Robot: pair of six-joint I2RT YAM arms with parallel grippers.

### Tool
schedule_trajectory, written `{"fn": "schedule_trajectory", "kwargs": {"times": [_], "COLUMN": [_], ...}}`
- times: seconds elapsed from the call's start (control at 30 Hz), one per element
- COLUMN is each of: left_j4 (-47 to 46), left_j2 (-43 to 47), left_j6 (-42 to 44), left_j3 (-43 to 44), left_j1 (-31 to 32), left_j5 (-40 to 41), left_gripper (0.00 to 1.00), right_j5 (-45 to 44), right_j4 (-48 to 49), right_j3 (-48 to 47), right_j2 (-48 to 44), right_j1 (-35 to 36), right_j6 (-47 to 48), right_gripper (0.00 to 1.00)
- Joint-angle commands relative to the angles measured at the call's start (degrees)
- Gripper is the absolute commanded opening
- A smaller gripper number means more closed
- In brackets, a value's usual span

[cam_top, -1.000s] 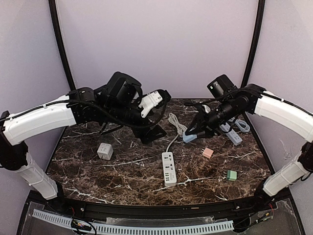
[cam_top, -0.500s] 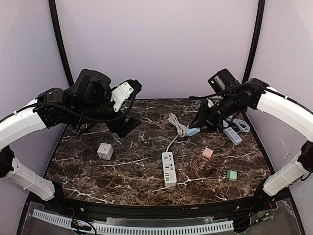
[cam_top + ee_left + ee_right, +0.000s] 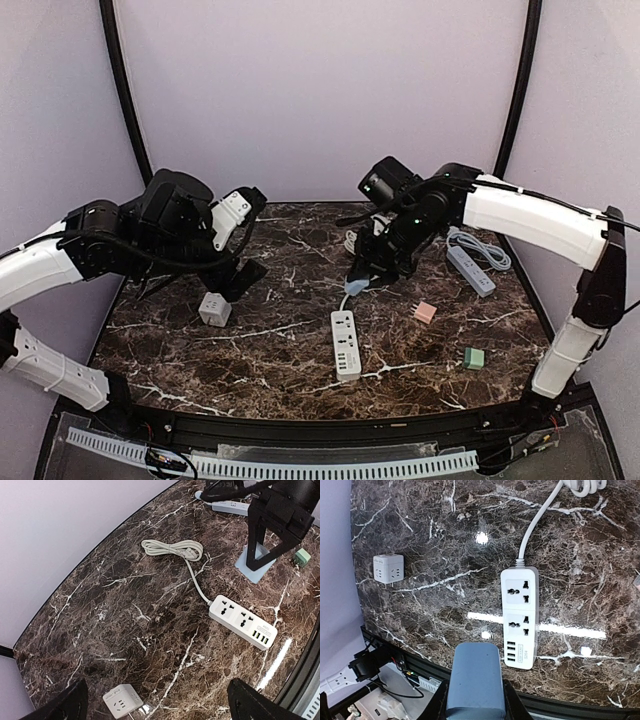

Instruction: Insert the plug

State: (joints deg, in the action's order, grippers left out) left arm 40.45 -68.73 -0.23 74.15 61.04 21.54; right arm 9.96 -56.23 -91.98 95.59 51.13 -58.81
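left gripper (image 3: 160,705) spread | right gripper (image 3: 362,281) pinching blue plug (image 3: 472,680) | near white power strip (image 3: 520,617)

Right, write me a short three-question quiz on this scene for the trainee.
1. True or false: the left gripper is holding the blue plug.
2. How many large sockets does the white power strip show, apart from its row of small ports? A) one B) two C) four
3. Fill in: the white cube adapter lies on the ____ arm's side of the power strip.

Key
1. False: the left gripper is open and holds nothing. The right gripper is shut on the blue plug.
2. B
3. left
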Motion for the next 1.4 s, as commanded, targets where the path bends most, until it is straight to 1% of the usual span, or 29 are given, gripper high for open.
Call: {"fn": "schedule_trajectory", "kwargs": {"times": [0.0, 0.27, 0.4, 0.57, 0.8, 1.0, 1.13, 1.37], "left_j4": [0.6, 1.3, 1.9, 2.3, 3.7, 3.4, 2.7, 0.5], "left_j2": [1.7, 4.8, 6.3, 7.9, 9.6, 9.3, 8.4, 6.9], "left_j6": [-3.4, -5.8, -8.6, -11.6, -12.9, -13.8, -13.7, -13.7], "left_j3": [-2.6, -5.3, -6.7, -8.0, -9.0, -8.6, -8.3, -8.4], "left_j1": [0.1, 0.0, -0.1, -0.1, -0.4, -1.6, -2.7, -6.3], "left_j5": [1.4, 2.4, 2.4, 2.1, 4.6, 5.4, 5.4, 2.4], "left_gripper": [0.99, 0.99, 0.99, 0.99, 0.99, 0.99, 0.99, 0.99], "right_j5": [-3.1, -3.8, -3.2, -2.5, 0.1, 1.3, 2.1, 3.3], "right_j4": [-2.0, -2.4, -2.9, -3.6, -5.2, -8.2, -8.9, -9.0], "right_j3": [-3.3, -4.2, -3.7, -3.7, -5.5, -7.8, -7.4, -7.6], "right_j2": [4.4, 10.1, 11.5, 12.8, 15.6, 17.0, 17.2, 18.9], "right_j1": [2.9, 4.0, 4.1, 3.8, 2.6, 1.7, 0.8, -0.5], "right_j6": [1.9, 3.6, 5.5, 8.8, 14.2, 16.5, 16.6, 17.4], "right_gripper": [0.00, 0.00, 0.00, 0.00, 0.00, 0.00, 0.00, 0.00]}}
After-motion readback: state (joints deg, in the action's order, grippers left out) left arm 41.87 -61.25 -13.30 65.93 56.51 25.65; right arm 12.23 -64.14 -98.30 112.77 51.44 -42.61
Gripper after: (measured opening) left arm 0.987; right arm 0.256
